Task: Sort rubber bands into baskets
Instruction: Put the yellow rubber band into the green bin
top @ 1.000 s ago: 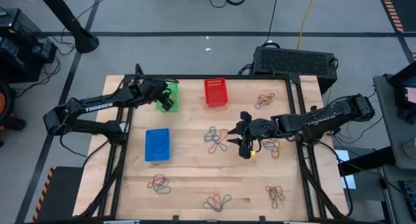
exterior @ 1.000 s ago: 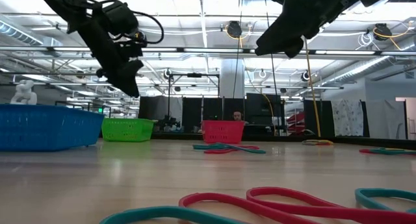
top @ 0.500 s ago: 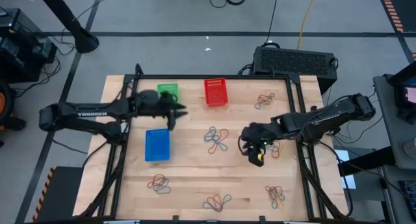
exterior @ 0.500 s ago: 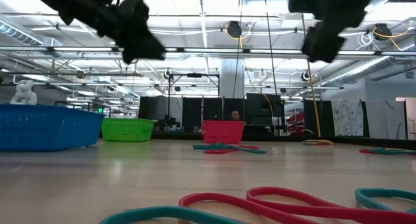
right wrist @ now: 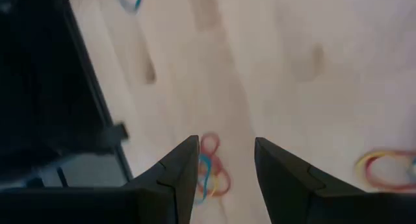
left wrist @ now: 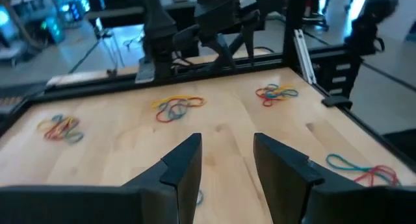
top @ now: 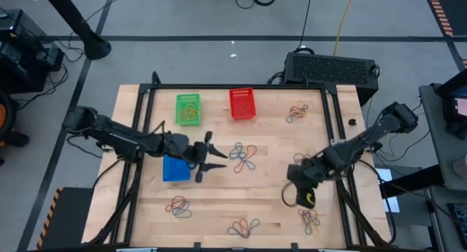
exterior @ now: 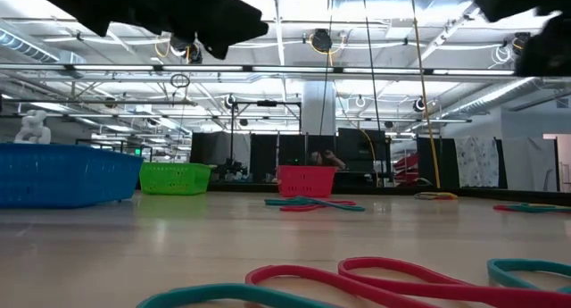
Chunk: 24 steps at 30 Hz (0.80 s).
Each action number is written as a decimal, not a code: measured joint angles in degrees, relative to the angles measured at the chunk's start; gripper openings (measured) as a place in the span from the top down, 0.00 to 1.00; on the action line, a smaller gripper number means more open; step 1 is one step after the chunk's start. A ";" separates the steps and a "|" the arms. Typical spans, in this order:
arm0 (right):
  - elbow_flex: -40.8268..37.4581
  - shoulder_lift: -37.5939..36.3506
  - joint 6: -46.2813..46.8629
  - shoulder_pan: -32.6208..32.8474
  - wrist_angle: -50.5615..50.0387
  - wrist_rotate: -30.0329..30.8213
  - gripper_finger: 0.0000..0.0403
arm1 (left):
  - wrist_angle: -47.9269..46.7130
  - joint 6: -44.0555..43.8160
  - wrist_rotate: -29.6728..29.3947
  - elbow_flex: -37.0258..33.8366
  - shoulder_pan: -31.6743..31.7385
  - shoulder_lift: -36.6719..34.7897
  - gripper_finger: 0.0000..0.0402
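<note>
While no writing is legible, left pincer [top: 206, 155] hovers open, empty, beside blue basket [top: 175, 168]. Right pincer [top: 294, 196] open, apparently empty. Rubber bands [top: 244, 156] scattered across bench [top: 219, 201].

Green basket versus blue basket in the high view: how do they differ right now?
Colour: the green basket is green mesh, the blue basket is blue.
Contents: the green basket holds a tangle of rubber bands; the blue basket shows none.
Place: the green basket sits by the table's far edge beside the red basket; the blue basket sits nearer the middle, next to the left gripper.
Both are small upright rectangular baskets.
</note>
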 joint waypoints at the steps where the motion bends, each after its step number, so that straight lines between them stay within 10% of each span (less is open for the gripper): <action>1: 0.00 0.35 0.47 1.53 -0.07 0.01 0.65 | 0.81 0.90 -0.09 0.00 -0.21 1.03 0.63; 10: 0.00 3.57 6.63 5.68 -13.11 15.96 0.65 | 5.55 1.44 -0.16 -0.02 0.41 5.45 0.63; 24: -13.75 3.44 3.26 -0.55 -6.83 7.72 0.65 | 5.46 1.29 -0.16 -0.02 0.38 5.46 0.63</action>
